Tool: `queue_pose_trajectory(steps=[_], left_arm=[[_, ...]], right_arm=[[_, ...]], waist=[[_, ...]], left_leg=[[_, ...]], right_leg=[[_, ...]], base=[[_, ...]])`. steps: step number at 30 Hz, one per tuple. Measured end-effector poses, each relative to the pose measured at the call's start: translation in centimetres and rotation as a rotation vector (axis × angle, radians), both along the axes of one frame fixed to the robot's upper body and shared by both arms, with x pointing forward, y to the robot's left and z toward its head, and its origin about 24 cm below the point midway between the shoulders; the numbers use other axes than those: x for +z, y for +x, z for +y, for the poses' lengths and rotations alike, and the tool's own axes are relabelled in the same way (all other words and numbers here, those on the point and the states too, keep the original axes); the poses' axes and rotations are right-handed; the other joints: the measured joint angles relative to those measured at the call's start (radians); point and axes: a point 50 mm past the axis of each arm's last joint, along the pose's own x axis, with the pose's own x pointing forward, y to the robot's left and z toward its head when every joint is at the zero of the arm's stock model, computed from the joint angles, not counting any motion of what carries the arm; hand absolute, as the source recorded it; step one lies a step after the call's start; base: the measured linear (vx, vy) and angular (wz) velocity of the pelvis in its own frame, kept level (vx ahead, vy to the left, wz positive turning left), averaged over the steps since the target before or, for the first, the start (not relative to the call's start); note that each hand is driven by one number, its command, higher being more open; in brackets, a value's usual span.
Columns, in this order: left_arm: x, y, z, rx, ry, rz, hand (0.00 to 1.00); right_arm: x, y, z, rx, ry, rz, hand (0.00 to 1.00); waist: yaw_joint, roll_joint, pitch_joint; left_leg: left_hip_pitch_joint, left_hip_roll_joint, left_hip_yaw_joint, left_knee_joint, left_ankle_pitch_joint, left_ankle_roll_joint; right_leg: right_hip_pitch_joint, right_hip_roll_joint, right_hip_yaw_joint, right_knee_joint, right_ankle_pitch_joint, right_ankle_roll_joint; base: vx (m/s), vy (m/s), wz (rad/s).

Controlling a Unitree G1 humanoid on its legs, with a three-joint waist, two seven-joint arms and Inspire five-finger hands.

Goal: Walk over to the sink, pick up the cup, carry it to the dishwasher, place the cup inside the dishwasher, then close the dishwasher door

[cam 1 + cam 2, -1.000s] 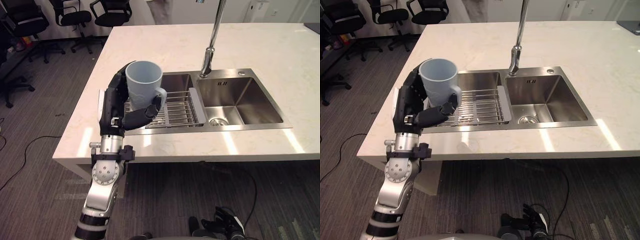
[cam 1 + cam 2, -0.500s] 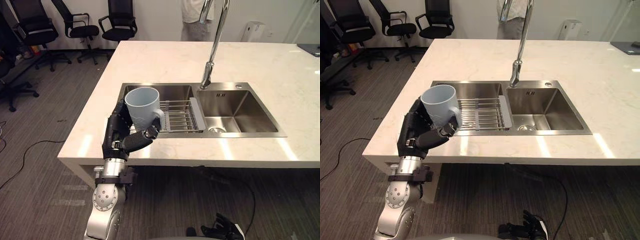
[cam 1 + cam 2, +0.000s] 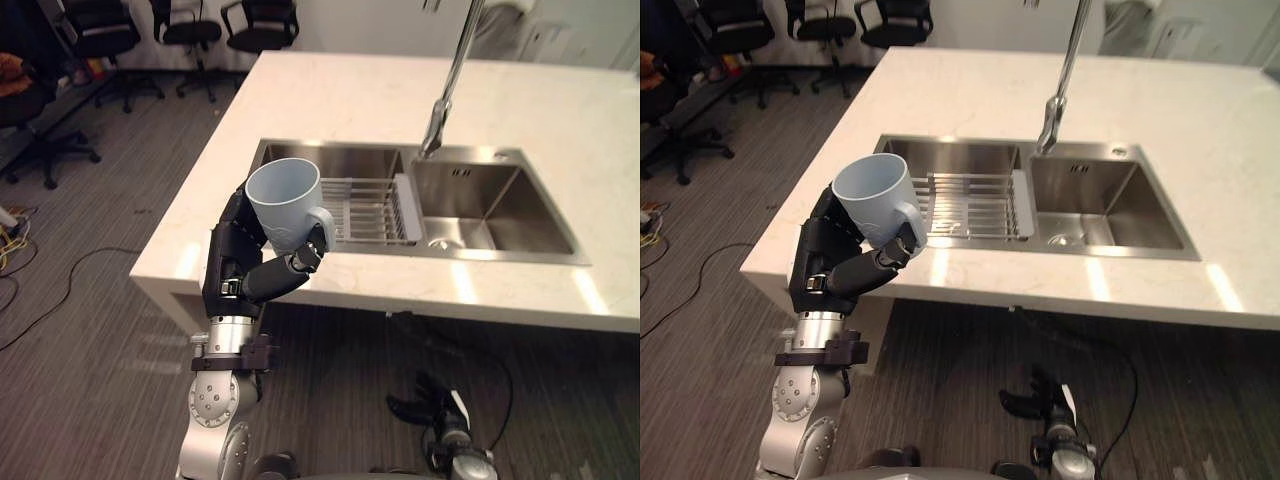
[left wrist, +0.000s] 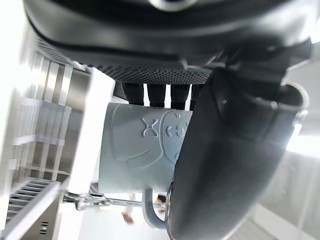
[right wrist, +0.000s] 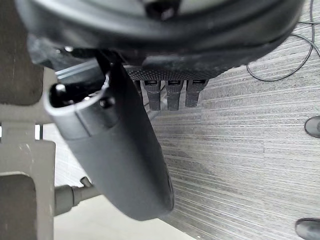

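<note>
While left hand [image 3: 238, 272] carries cup [image 3: 285, 203], job is steady transport: fingers curl round body, thumb pinches under handle, so no loosening mid-walk. Cup rides in air by counter [image 3: 560, 110] front edge, at 8 o'clock from sink [image 3: 520, 215] and rack [image 3: 365, 208]. Keep mouth up, turn slowly, swing clear of edge. Right hand [image 3: 437, 412] hangs low at 5 o'clock, fingers loosely spread, idle. Against half second back: whole view shifted, so camera moved; grip unchanged; cup now nearer counter's front edge than basin corner.

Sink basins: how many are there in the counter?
2. The left basin holds a wire rack; the right basin, with the drain, lies beside it. None seems hidden.
</note>
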Motion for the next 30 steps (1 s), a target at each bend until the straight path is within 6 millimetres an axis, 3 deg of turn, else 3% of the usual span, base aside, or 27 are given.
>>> queue_pose_trajectory(steps=[5,8,9,11,12,14,16,19,25,28,30], left_arm=[[0.3,0.0,0.2,0.011,-0.014,-0.010,0.30],[1.0,-0.2,-0.3,-0.018,-0.037,-0.043,0.30],[1.6,0.0,-1.1,-0.055,-0.045,-0.073,0.30],[2.0,0.0,-1.9,-0.090,-0.055,-0.092,0.30],[2.1,0.1,-2.2,-0.101,-0.066,-0.102,0.30],[1.6,0.3,-2.1,-0.100,-0.044,-0.089,0.30],[0.4,0.9,-1.6,-0.070,-0.026,-0.039,0.30],[-1.2,1.2,-1.4,-0.058,-0.006,0.034,0.30],[-1.9,1.1,-1.1,-0.065,0.031,0.080,0.30],[-2.3,0.9,-1.2,-0.063,0.015,0.103,0.30],[-2.7,0.6,-1.5,-0.070,-0.006,0.121,0.30]], right_arm=[[0.0,-0.3,-0.2,-0.039,-0.007,0.004,0.90],[0.5,-0.5,-0.4,-0.097,0.010,-0.030,0.90],[0.6,-0.8,-0.5,-0.125,0.006,-0.039,0.90],[0.6,-1.0,-0.8,-0.132,-0.006,-0.034,0.90],[0.6,-1.2,-1.1,-0.135,-0.015,-0.028,0.90],[0.1,-1.4,-0.3,-0.136,0.008,-0.006,0.90],[-0.5,-1.6,0.5,-0.122,0.032,0.023,0.90],[-1.2,-2.0,1.1,-0.100,0.049,0.061,0.90],[-1.3,-1.3,1.1,-0.093,0.044,0.067,0.90],[-1.1,-0.4,0.9,-0.059,0.024,0.057,0.90],[-1.0,-0.5,0.3,-0.036,-0.010,0.062,0.90]], waist=[[-0.002,-0.002,0.023],[-0.017,-0.010,0.023],[-0.034,-0.025,0.025],[-0.051,-0.020,0.021],[-0.058,0.014,-0.003],[-0.060,-0.021,-0.023],[-0.059,-0.032,-0.033],[-0.060,-0.032,-0.034],[-0.074,-0.039,-0.036],[-0.071,-0.033,-0.034],[-0.078,-0.018,-0.022]], left_leg=[[-0.022,0.008,-0.024,0.032,0.008,-0.009],[-0.024,0.023,0.080,-0.012,-0.008,0.002],[-0.048,0.051,0.176,0.047,-0.036,0.065],[-0.042,0.094,0.267,0.135,-0.052,0.080],[0.008,0.112,0.282,0.074,-0.027,0.009],[0.030,0.048,0.278,-0.005,-0.004,0.028],[0.048,-0.011,0.266,-0.081,0.025,0.043],[0.053,-0.049,0.252,-0.105,0.033,0.048],[0.053,-0.073,0.226,-0.101,0.031,0.066],[0.070,-0.070,0.215,-0.100,0.011,0.061],[0.095,-0.075,0.165,-0.099,-0.007,0.071]], right_leg=[[0.027,-0.011,-0.057,0.006,0.000,-0.017],[0.030,-0.051,-0.121,-0.002,0.018,-0.002],[0.036,-0.095,-0.181,-0.013,0.024,-0.002],[0.053,-0.119,-0.227,-0.016,0.021,0.002],[0.064,-0.116,-0.250,-0.005,0.008,0.042],[0.062,-0.145,-0.226,-0.028,0.011,0.054],[0.078,-0.162,-0.194,-0.078,0.037,0.065],[0.105,-0.171,-0.177,-0.131,0.052,0.068],[0.152,-0.177,-0.187,-0.192,0.079,0.087],[0.135,-0.179,-0.183,-0.107,0.060,0.063],[0.075,-0.206,-0.175,0.126,0.035,0.034]], base=[[-0.15,-0.011,0.36],[-0.15,0.031,0.72],[-0.13,0.116,1.22],[-0.07,0.186,1.06],[-0.03,0.209,0.76],[-0.02,0.167,0.48],[0.05,0.140,0.40],[0.08,0.109,0.27],[0.14,0.017,0.13],[0.06,0.009,0.12],[0.02,0.074,0.55]])
